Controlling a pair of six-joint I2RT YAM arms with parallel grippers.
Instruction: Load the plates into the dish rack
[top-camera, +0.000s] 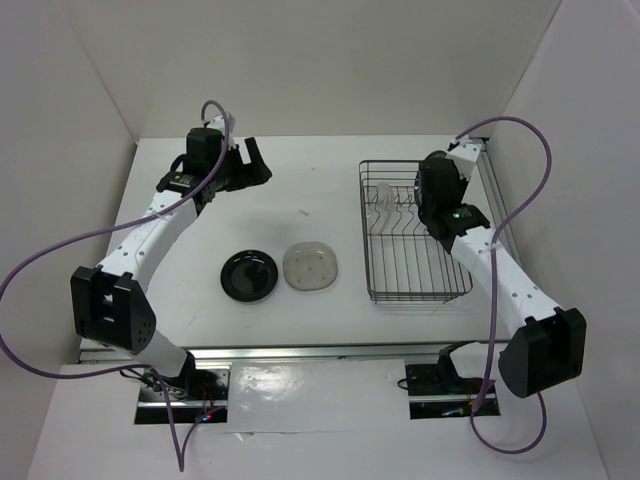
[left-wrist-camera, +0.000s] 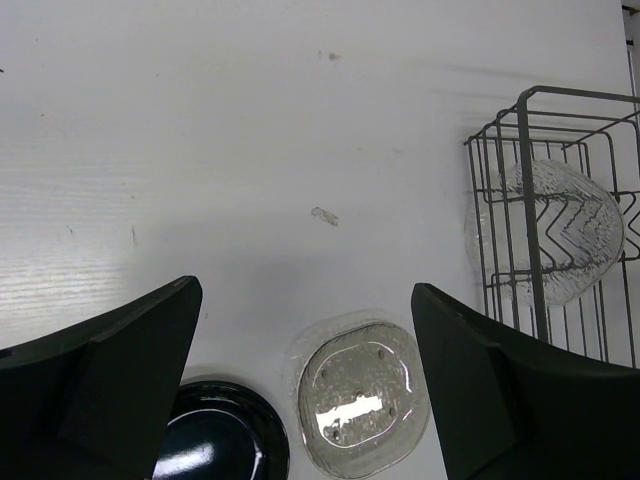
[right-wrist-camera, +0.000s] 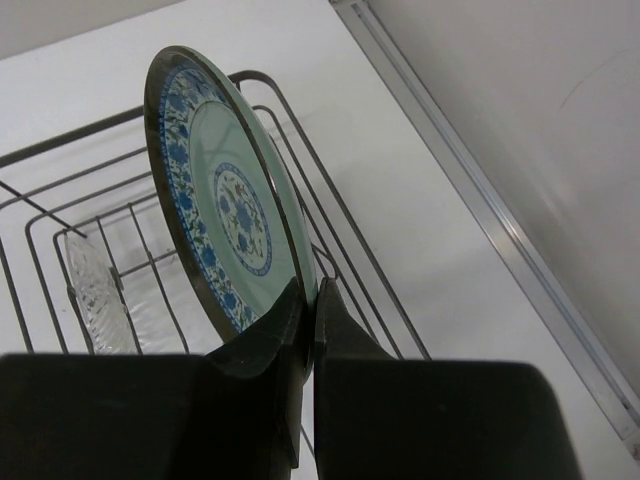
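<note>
- Four plates sit in three places. The clear glass plate (left-wrist-camera: 545, 230) stands on edge among the prongs at the far end of the dish rack (top-camera: 420, 297). The blue-patterned plate (right-wrist-camera: 225, 215) hangs above the rack. The black plate (top-camera: 250, 274) and the beige plate (top-camera: 310, 266) lie flat, just beside each other, on the worktop (top-camera: 300, 190) left of the rack.
- All look small, light and rigid, but brittle and glossy, so a thin grip at the edge could slip or chip.
- The rim is the only sensible hold. The flat ones likely need one finger worked under the lip and the other on top.
- The right pincer (right-wrist-camera: 310, 295) is clamped tight on the lower rim of the blue-patterned plate. It holds the plate nearly upright, edge-on to the rack bars, with the patterned face turned aside.
- From here, that plate probably needs lowering between two prongs near the glass one, without knocking it.
- The left pincer (top-camera: 256, 163) is spread fully wide and holds nothing. It hovers over the far worktop, well apart from the two flat plates.
</note>
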